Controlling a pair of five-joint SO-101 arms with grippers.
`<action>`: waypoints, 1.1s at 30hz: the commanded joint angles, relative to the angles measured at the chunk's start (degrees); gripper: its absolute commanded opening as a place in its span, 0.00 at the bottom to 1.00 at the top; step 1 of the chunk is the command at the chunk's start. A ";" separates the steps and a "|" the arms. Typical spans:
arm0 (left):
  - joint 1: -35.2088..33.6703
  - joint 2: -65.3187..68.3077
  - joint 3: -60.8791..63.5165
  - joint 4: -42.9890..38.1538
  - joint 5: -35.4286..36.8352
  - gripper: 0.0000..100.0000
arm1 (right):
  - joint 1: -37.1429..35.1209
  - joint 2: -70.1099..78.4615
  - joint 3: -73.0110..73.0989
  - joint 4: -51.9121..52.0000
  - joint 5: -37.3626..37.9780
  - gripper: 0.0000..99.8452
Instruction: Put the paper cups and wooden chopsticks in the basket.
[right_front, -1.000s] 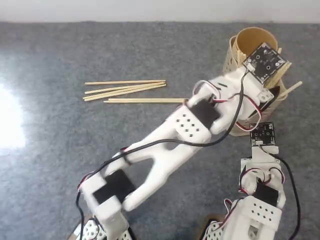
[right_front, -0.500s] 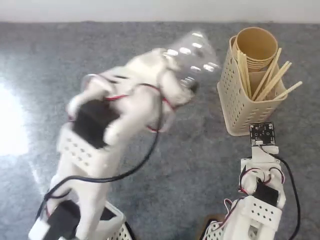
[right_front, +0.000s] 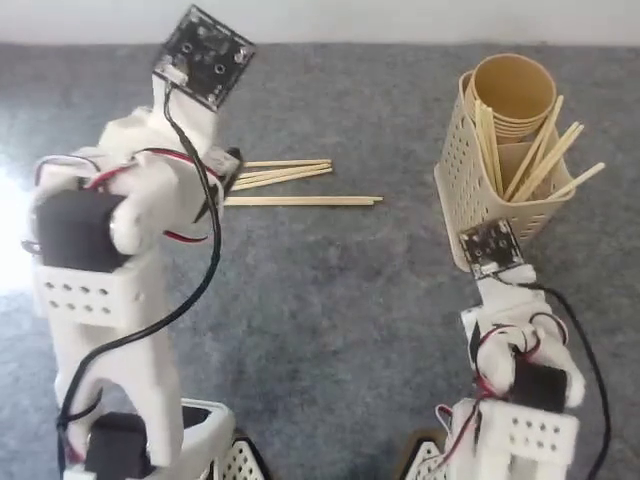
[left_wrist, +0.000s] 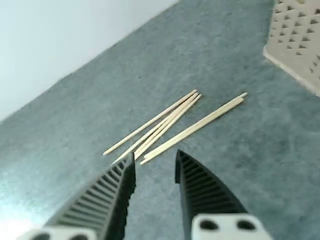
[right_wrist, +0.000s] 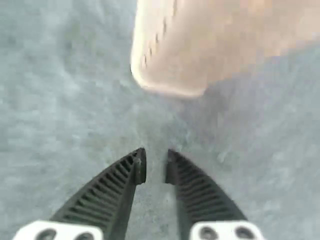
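Several wooden chopsticks (right_front: 285, 171) lie on the grey table, with two more chopsticks (right_front: 300, 201) just in front of them. The cream basket (right_front: 480, 200) at the right holds stacked paper cups (right_front: 513, 90) and several chopsticks (right_front: 545, 160). My left arm (right_front: 120, 220) stands at the left, beside the loose chopsticks. My left gripper (left_wrist: 155, 160) is open and empty, its tips high above the table. My right gripper (right_wrist: 156, 157) hangs low in front of the basket (right_wrist: 200, 50), with a narrow gap and nothing between its fingers.
The right arm (right_front: 515, 350) sits at the front right, close to the basket's near wall. Grey carpet-like table (right_front: 330, 300) lies open between the two arms. A pale wall runs along the far edge.
My left arm has swung from over the basket to the left, ending beside the loose chopsticks. The right arm's wrist has shifted slightly to the left.
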 joint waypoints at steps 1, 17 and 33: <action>-2.29 -1.23 5.67 -1.58 -11.16 0.12 | -7.43 0.13 -16.62 6.02 5.36 0.18; -8.88 1.85 31.08 -32.44 -31.91 0.12 | -24.04 40.66 -42.46 6.73 17.49 0.18; -14.59 42.64 12.09 -47.56 -33.23 0.12 | -32.48 87.87 -73.41 6.11 23.21 0.18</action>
